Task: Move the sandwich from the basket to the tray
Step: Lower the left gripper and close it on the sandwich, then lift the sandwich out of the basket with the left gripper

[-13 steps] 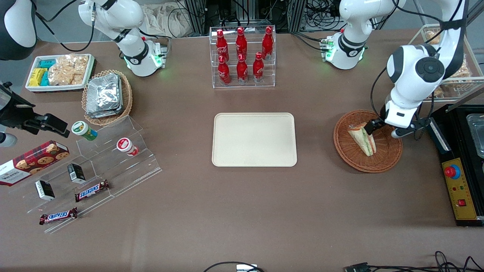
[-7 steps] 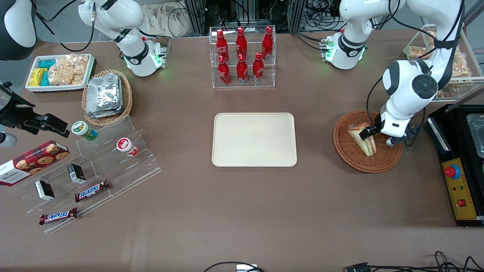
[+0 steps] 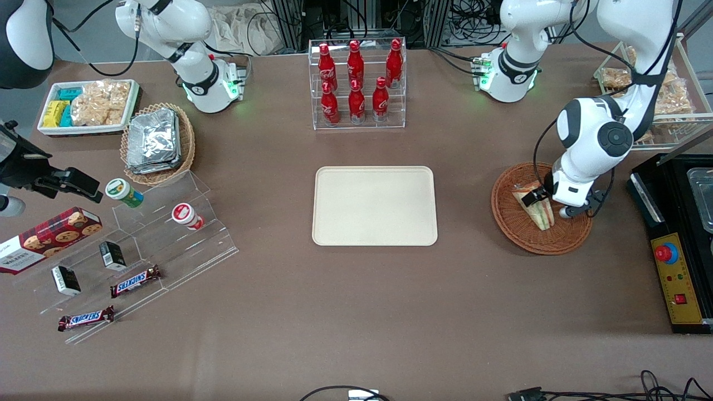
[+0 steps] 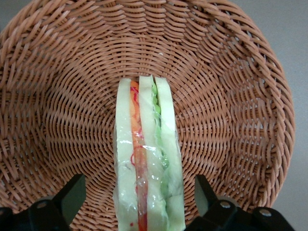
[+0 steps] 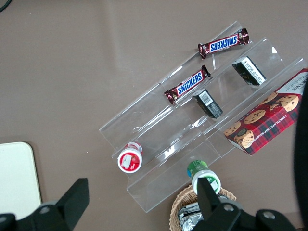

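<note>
Sandwich [image 4: 147, 159]: lying in basket [image 3: 515, 228], on edge, untouched.
Gripper [image 4: 139, 199]: fingers spread wide, straddling the wedge, no contact.
Advice: descend centred, close across bread faces gently.
Tray [image 3: 374, 205]: bare.

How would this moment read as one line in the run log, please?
phase: pre-grasp | gripper: open, fingers either side of sandwich | sandwich: in basket | tray: nothing on it
</note>
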Robot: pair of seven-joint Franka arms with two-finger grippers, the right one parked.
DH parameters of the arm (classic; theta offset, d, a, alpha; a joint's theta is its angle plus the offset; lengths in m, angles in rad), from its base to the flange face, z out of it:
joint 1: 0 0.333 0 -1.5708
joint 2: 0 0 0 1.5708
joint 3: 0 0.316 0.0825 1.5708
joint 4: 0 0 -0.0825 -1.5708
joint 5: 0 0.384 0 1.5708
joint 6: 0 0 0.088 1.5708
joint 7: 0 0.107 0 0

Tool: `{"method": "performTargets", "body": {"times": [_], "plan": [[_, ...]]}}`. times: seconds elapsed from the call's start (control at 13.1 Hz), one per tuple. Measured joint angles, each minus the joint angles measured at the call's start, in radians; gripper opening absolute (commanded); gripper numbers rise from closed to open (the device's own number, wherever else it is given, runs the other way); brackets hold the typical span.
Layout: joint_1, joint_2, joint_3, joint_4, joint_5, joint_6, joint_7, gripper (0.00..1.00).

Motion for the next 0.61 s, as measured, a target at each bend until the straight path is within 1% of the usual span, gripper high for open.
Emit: {"method": "performTargets", "body": {"times": [0.38,0.61], "plan": [[0.000,0.020,-0.001,0.000,0.000,0.007,0.000,0.00],[0.000,0.010,-0.002,0.003,0.000,0.001,0.000,0.00]]}}
